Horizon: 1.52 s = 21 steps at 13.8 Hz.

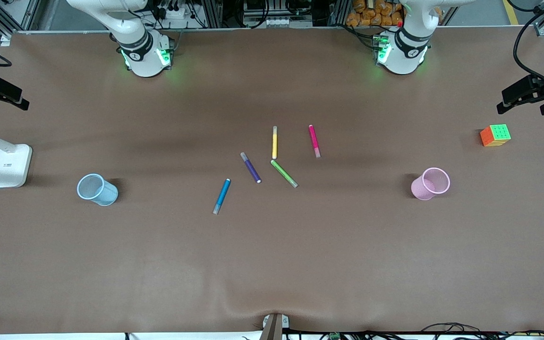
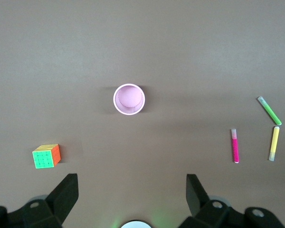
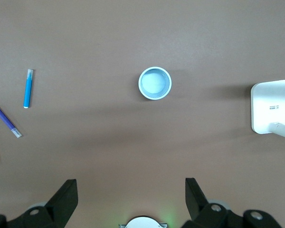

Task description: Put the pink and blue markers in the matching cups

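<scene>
Pink marker (image 1: 314,140) and blue marker (image 1: 222,195) lay mid-bench, pink cup (image 1: 430,183) and blue cup (image 1: 97,189) toward opposite ends; we held the left gripper (image 2: 131,199) and right gripper (image 3: 131,202) wide above, nothing picked, so a first grasp seemed next.

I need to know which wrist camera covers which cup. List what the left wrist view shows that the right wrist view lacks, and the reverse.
Only the left wrist view: pink cup, pink marker, lime-green marker, colour cube.
Only the right wrist view: blue cup, blue marker, white lamp base.
Both: the brown table, the yellow marker, the purple marker, and each arm's own open gripper, left gripper and right gripper.
</scene>
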Each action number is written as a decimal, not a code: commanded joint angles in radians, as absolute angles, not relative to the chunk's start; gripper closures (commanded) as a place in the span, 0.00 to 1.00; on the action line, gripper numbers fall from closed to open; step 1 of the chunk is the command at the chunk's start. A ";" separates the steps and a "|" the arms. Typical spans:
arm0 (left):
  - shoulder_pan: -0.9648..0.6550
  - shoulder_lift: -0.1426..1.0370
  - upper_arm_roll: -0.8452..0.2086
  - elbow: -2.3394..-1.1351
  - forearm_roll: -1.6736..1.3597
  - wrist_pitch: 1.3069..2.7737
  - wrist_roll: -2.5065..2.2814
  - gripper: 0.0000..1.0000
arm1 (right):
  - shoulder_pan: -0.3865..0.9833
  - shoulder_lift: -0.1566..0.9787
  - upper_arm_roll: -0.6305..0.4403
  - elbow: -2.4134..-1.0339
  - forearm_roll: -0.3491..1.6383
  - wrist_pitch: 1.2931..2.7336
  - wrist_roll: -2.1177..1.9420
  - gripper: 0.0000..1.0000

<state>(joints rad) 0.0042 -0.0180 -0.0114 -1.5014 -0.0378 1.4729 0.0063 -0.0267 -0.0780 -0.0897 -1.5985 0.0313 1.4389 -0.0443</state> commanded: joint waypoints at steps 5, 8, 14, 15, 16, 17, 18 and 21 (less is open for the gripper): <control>0.003 -0.009 -0.015 -1.485 -0.025 1.460 -0.006 0.00 | -0.054 -0.094 -0.078 -1.612 0.066 1.457 -0.043 0.00; -0.003 0.003 -0.017 -1.491 -0.025 1.453 -0.009 0.00 | -0.054 -0.080 -0.078 -1.603 0.064 1.467 -0.043 0.00; -0.015 0.040 -0.020 -1.520 -0.025 1.436 0.005 0.00 | -0.046 -0.029 -0.075 -1.549 0.055 1.479 -0.043 0.00; -0.026 0.052 -0.024 -1.520 -0.023 1.430 0.008 0.00 | -0.048 -0.019 -0.075 -1.549 0.057 1.479 -0.041 0.00; -0.031 0.060 -0.026 -1.519 -0.021 1.431 0.009 0.00 | -0.049 -0.002 -0.075 -1.551 0.066 1.482 -0.040 0.00; -0.043 0.081 -0.026 -1.513 -0.005 1.433 0.008 0.00 | -0.055 0.018 -0.075 -1.549 0.087 1.488 -0.043 0.00; -0.058 0.101 -0.029 -1.508 0.017 1.436 -0.008 0.00 | -0.052 0.029 -0.075 -1.531 0.084 1.479 -0.040 0.00; -0.069 0.141 -0.037 -1.508 -0.009 1.440 -0.034 0.00 | -0.051 0.029 -0.075 -1.508 0.074 1.479 -0.029 0.00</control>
